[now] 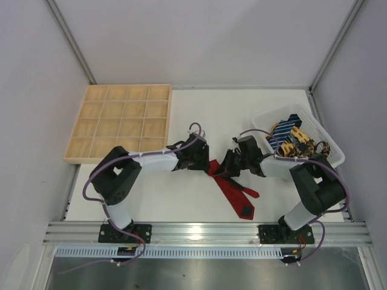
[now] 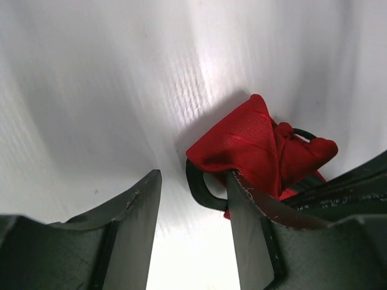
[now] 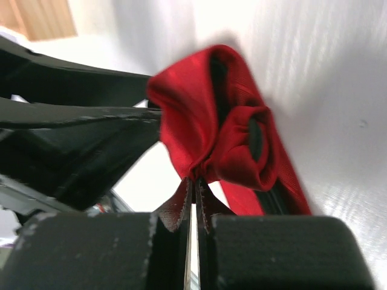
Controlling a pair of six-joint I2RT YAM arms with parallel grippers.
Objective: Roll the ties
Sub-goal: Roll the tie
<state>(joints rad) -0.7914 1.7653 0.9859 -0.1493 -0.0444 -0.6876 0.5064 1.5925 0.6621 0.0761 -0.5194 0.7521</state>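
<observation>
Right gripper (image 3: pixel 195 199) pinches red tie (image 3: pixel 217 121) roll; left gripper (image 2: pixel 193 199) apart beside it. Keep tension, wind evenly on desk (image 1: pixel 181 199).

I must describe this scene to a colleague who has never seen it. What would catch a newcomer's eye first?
The red tie lies on the white table between the two arms. The right gripper is shut on its partly rolled end, and the left gripper stands open beside it. A white basket of other ties sits at far right, a wooden compartment tray at far left.
</observation>
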